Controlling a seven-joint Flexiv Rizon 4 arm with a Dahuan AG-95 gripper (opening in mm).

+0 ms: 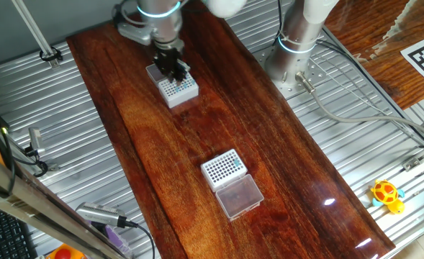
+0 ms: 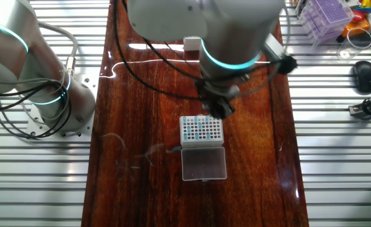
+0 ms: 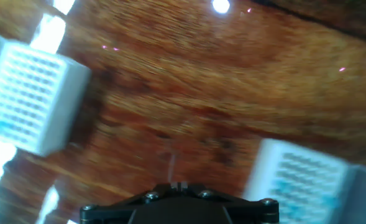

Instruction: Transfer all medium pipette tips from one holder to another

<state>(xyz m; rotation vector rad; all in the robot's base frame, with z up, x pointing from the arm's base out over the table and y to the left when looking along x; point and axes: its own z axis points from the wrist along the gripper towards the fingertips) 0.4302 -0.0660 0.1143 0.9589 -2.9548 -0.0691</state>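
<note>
One holder (image 1: 177,88), a white rack with fine dots, stands at the far end of the wooden board. Medium pipette tips (image 2: 201,128) show as teal dots in its top. My gripper (image 1: 173,70) hovers just over its edge (image 2: 218,110). In the blurred hand view the fingers (image 3: 184,185) stand close together, and a thin pale tip (image 3: 172,163) sticks out from them. Another holder (image 1: 224,167), with bolder dark holes, sits nearer the middle. The hand view shows a white rack at the left (image 3: 30,99) and one at the right (image 3: 307,180); which is which I cannot tell.
A clear lid (image 1: 239,196) lies against the dark-holed rack, and a frosted lid (image 2: 203,164) against the fine-dotted one. The arm's base (image 1: 294,43) stands beside the board (image 1: 283,180). A yellow toy (image 1: 386,194) and cables lie on the ribbed metal table.
</note>
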